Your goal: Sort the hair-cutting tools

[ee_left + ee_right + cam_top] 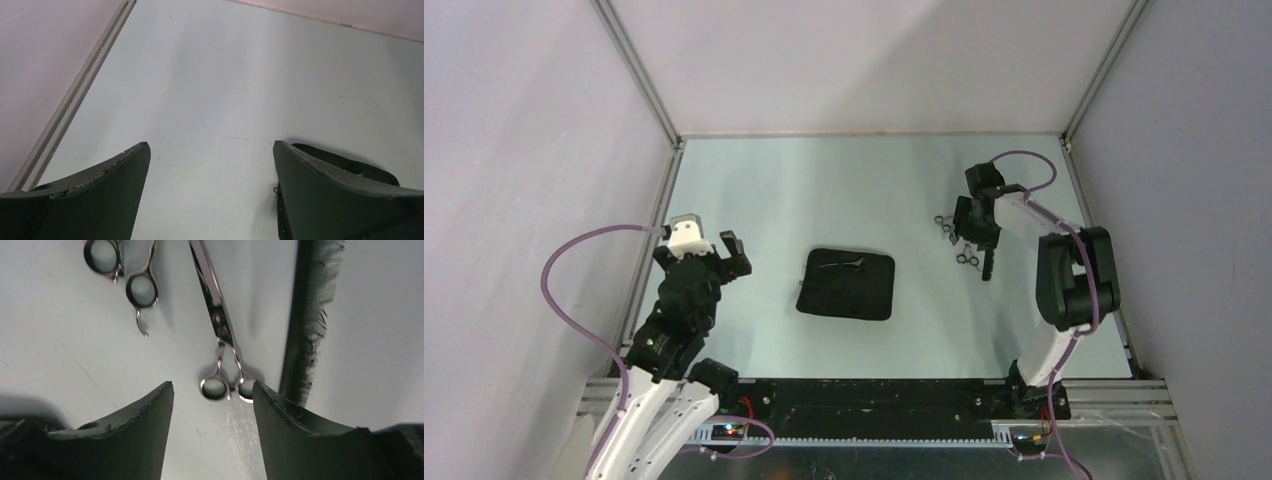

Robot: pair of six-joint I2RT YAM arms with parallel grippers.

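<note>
Pale table [844,180], and we find little sorted: scissors [220,330] and comb [310,315] lie right of centre under our right gripper [212,385], jaws parted, holding nothing. Our left gripper [211,146] gapes wide, empty, lower left.

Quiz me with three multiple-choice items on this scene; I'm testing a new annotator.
1. Where does the black case lie? A centre of the table; B far right corner; C in a claw.
2. How many scissors show in the right wrist view? A one; B two; C four.
3. The left claw is: A wide open, empty; B shut; C shut on scissors.
1A, the overhead view shows it centred; 2B, two silver pairs lie there; 3A, bare table between its fingers.
</note>
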